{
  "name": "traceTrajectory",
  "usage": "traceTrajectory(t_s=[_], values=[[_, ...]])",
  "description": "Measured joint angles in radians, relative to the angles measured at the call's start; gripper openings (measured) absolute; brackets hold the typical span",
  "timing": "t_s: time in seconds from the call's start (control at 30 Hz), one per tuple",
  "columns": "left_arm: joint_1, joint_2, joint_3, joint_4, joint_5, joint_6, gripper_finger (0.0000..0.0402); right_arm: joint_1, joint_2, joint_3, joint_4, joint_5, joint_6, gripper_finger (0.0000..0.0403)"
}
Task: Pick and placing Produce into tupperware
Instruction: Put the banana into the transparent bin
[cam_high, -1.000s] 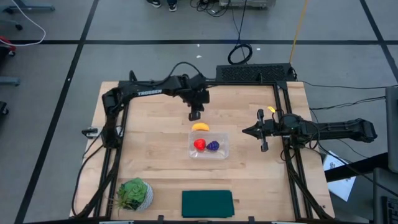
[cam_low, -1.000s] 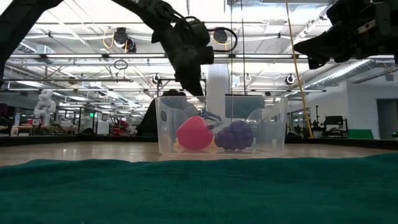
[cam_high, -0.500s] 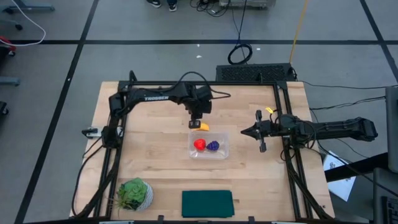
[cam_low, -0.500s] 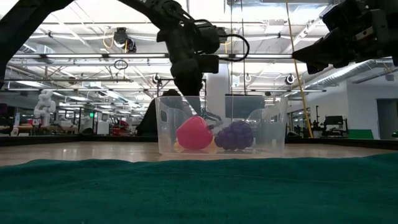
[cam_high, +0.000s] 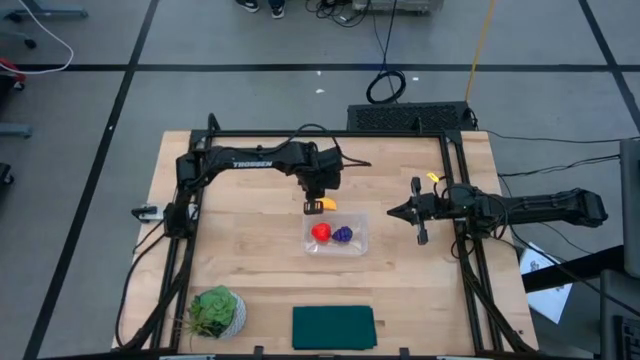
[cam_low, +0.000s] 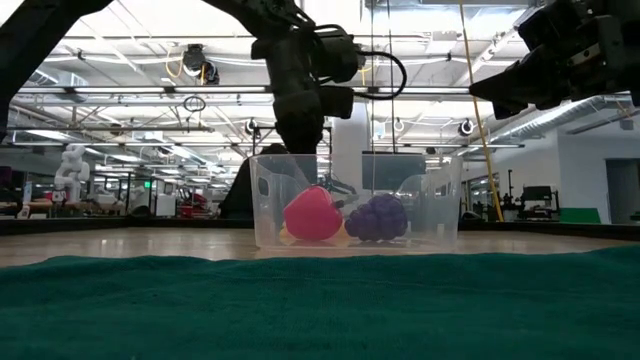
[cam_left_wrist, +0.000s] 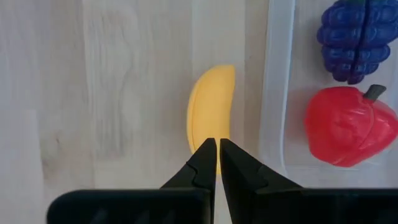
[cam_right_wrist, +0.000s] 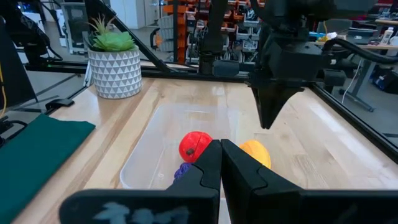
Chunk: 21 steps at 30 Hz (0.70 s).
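The red fruit (cam_high: 320, 232) and purple grapes (cam_high: 343, 234) already lie inside the tupperware (cam_high: 359, 246) at the high view's centre. The banana (cam_high: 322, 205) remains on the table just above it, under the left gripper (cam_high: 312, 207), whose fingers are nearly closed and empty. The right gripper (cam_high: 396, 212) waits closed at centre right.

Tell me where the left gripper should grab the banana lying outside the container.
Grip the banana across its narrow middle, coming straight down from above. It lies flat on the wood beside the tupperware wall, so the shut left gripper likely must open first, one finger entering that narrow gap.
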Motion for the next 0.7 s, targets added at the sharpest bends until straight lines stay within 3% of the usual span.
traceTrajectory(t_s=[0.1,0.37,0.7], values=[[-0.001,0.0,0.0,-0.027,0.013,-0.034,0.0026,0.0,0.0,0.0,0.0,0.0,0.0,0.0],[0.022,0.0,0.009,-0.057,0.189,-0.045,0.0026,0.0,0.0,0.0,0.008,0.0,0.0,0.0],[0.057,0.04,0.2,-0.107,0.258,-0.043,0.0026,0.0,0.0,0.0,0.027,0.0,0.0,0.0]])
